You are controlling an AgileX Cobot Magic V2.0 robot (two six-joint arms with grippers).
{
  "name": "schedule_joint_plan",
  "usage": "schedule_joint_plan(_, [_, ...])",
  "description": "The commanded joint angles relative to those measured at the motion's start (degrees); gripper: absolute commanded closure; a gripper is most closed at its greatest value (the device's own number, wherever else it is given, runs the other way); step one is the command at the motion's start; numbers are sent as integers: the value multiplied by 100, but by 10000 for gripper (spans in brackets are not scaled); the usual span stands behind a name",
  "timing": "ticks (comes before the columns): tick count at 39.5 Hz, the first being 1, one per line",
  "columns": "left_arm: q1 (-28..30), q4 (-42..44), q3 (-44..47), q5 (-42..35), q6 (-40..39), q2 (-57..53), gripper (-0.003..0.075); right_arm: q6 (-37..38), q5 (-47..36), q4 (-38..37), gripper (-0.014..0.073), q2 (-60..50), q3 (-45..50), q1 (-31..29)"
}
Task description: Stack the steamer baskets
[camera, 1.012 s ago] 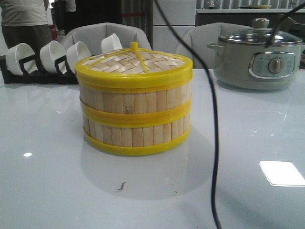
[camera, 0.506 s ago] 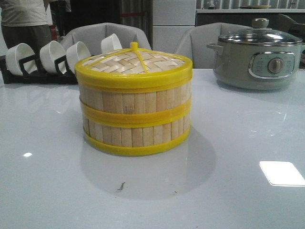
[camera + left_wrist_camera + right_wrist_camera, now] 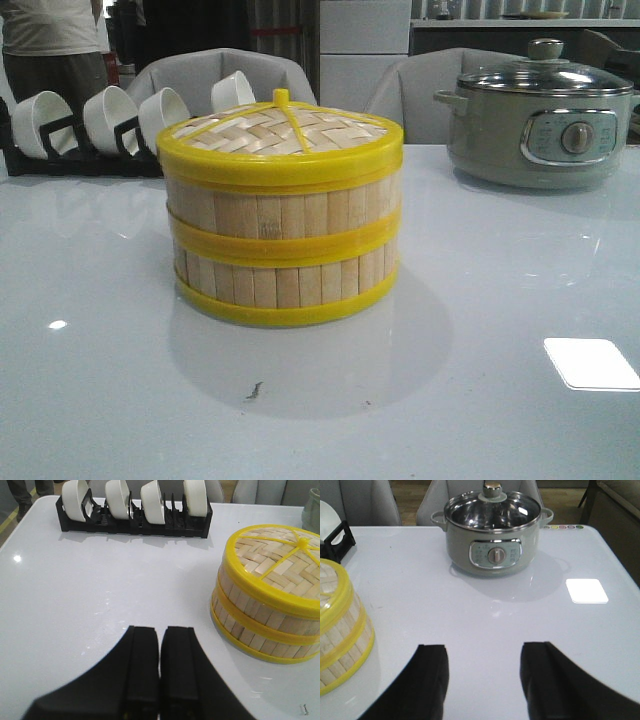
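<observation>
A glossy white worktop point(image 3: 520, 300) fills the scene, with grey chairs behind it, a rack of white bowls point(image 3: 110, 120) at the back left and a grey-green electric pot point(image 3: 540, 120) at the back right. The steamer baskets point(image 3: 285, 245) sit near the middle, one squarely on the other, capped by the woven lid point(image 3: 285, 135). The stack looks finished. The left hand point(image 3: 159, 665) hangs low beside it, fingers pressed together and empty; the right hand point(image 3: 482, 680) is spread wide, empty, between stack and pot. The likeliest risk is an arm sweeping sideways, nudging the light stack across the slick surface or knocking the lid askew.
</observation>
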Motion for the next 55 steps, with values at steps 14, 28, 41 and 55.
schedule_joint_plan(14, [25,13,-157,-441,-51,23,626,-27,-1652,72,307,-675,1500,-100])
schedule_joint_plan(28, [25,13,-157,-441,-51,23,626,-27,-2005,-2,538,-675,1708,-100])
schedule_joint_plan(41, [25,13,-157,-441,-51,23,626,-27,-2001,-2,538,-675,1708,-100])
schedule_joint_plan(55, [25,13,-157,-441,-51,23,626,-27,-1975,-2,538,-675,1708,-100])
